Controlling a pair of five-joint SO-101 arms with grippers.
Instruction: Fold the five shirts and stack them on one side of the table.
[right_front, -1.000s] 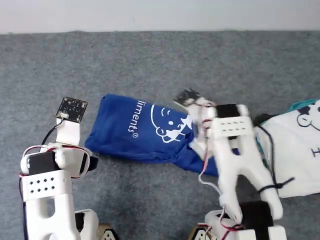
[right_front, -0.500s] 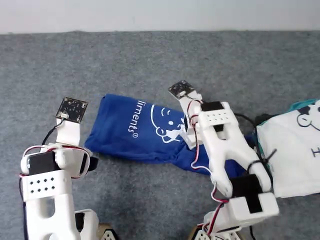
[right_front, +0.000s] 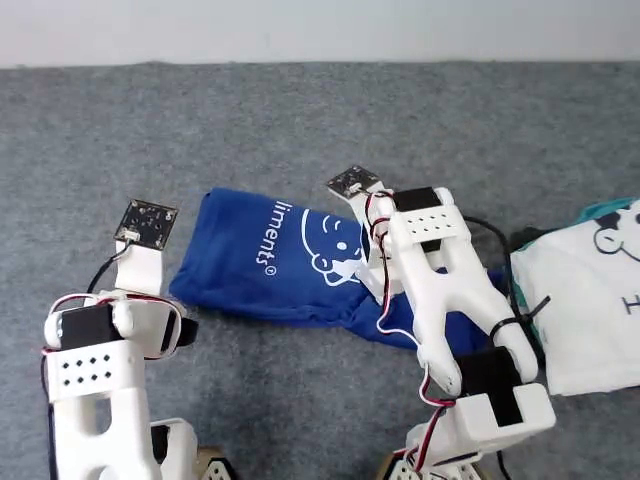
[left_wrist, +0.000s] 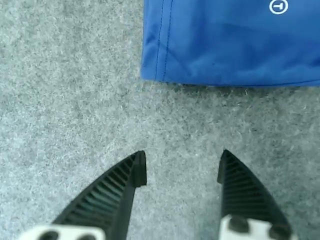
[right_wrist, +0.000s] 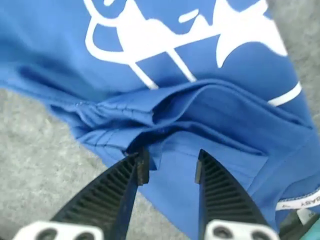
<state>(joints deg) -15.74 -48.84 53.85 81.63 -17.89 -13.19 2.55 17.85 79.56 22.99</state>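
A blue shirt (right_front: 270, 260) with a white cartoon print lies partly folded in the middle of the grey table, its hem (left_wrist: 220, 45) ahead of my left gripper. My left gripper (left_wrist: 182, 170) is open over bare carpet just short of that hem; the left arm (right_front: 95, 350) stands at the near left. My right gripper (right_wrist: 170, 167) is open and hovers over a bunched fold of the blue shirt (right_wrist: 200, 115) near its collar end. The right arm (right_front: 440, 280) leans over the shirt's right part. A white shirt (right_front: 585, 300) with a dark print lies at the right edge.
A teal bit of cloth (right_front: 600, 210) peeks out above the white shirt. Grey carpet (right_front: 300, 120) covers the table, with a pale wall along the far edge. Free carpet lies behind and left of the blue shirt.
The right arm has swung left from near the white shirt over the blue shirt's right end. The left arm has barely shifted. The blue shirt lies the same.
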